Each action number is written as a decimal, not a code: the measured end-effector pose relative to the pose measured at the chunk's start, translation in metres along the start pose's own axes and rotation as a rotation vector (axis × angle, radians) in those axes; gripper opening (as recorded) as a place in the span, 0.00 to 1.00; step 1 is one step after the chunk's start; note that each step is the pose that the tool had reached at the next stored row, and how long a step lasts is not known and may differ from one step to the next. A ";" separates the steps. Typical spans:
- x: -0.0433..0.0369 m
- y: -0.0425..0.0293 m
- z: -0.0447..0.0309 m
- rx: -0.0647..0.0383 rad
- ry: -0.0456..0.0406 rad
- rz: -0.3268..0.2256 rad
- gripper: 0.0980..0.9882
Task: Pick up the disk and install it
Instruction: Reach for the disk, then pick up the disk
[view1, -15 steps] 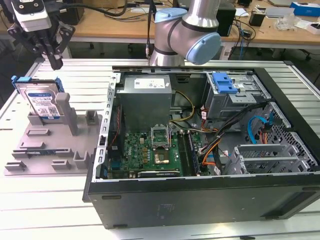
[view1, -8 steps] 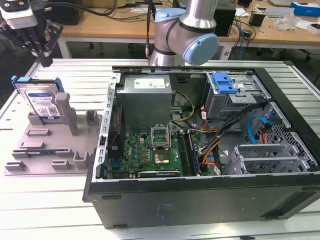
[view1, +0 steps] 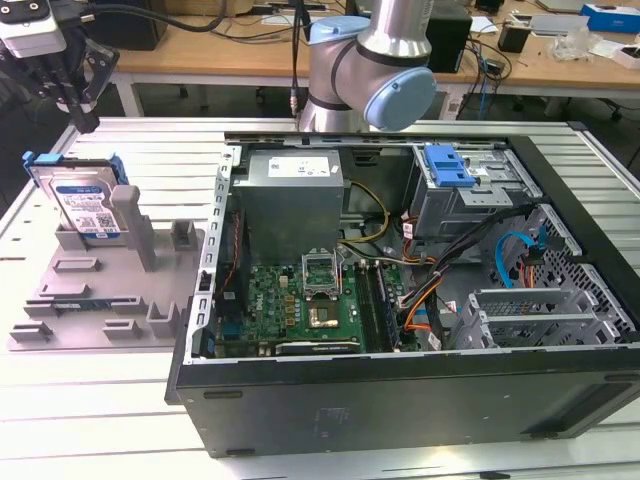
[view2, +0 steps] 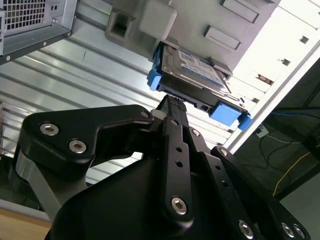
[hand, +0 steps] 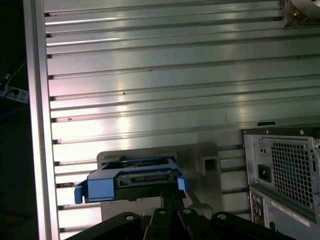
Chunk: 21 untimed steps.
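Note:
The disk (view1: 88, 205) is a silver-grey drive with a white-and-blue label in a blue carrier frame. It stands on edge in a slot of the grey holder (view1: 110, 300) at the exterior view's left. My gripper (view1: 88, 125) hangs just above and behind the disk's top edge, shut and holding nothing. In the second wrist view the gripper (view2: 172, 101) ends close to the edge of the disk (view2: 195, 70), between its blue end pieces. In the first wrist view the disk (hand: 132, 182) lies right beyond the gripper (hand: 172, 192).
An open computer case (view1: 400, 380) fills the middle and the exterior view's right. Inside it are the motherboard (view1: 300, 300), a power supply (view1: 290, 195) and a grey drive cage (view1: 470, 205) topped by a blue latch (view1: 447, 165). Everything rests on a ribbed metal table (view1: 90, 400).

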<state>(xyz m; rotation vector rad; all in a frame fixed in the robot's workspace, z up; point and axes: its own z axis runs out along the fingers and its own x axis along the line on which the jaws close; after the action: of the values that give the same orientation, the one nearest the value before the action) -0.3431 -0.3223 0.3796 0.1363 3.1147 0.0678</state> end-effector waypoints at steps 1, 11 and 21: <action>0.0000 0.0000 0.0000 0.000 0.0000 0.000 0.01; 0.0000 0.0000 0.0000 0.001 0.0000 0.000 0.01; -0.0002 0.0000 0.0001 -0.002 0.0145 -0.148 0.01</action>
<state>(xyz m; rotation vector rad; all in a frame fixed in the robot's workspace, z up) -0.3429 -0.3222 0.3795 -0.0951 3.1274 0.0686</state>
